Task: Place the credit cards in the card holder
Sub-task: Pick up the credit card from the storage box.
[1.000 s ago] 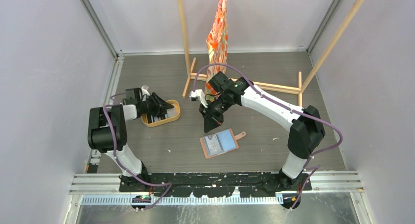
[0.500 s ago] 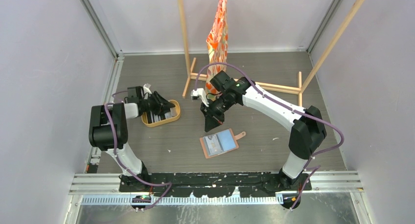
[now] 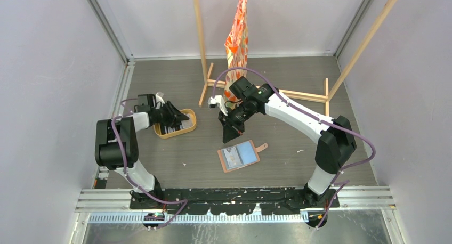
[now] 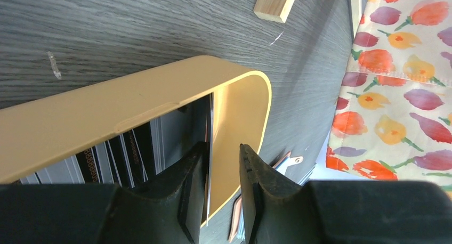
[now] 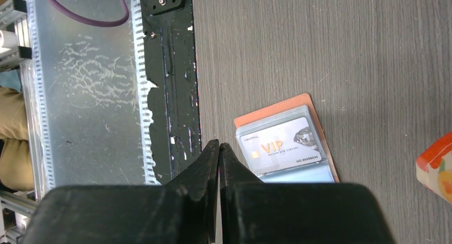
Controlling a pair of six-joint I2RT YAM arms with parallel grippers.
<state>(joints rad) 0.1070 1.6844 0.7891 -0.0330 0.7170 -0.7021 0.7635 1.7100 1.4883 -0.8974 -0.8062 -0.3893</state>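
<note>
Several credit cards [image 4: 133,153], dark with pale stripes, stand on edge inside the oval yellow-rimmed tray [image 4: 106,116]. My left gripper [image 4: 221,148] reaches into that tray [image 3: 187,128] with its jaws apart. One thin card [image 4: 210,148] lies against the left finger, with a gap to the right finger. The card holder [image 3: 239,155] lies open on the table, salmon outside, grey-blue inside, with a silver VIP card [image 5: 282,145] in a slot. My right gripper [image 3: 229,136] hovers well above the holder's far left corner, shut and empty [image 5: 219,144].
A wooden rack frame [image 3: 266,89] stands at the back with a floral cloth [image 3: 237,36] hanging from it. The metal rail [image 5: 85,95] runs along the near table edge. Walls close in on both sides.
My left gripper's jaws have narrowed a little and it has shifted slightly over the tray. The right arm has barely moved.
</note>
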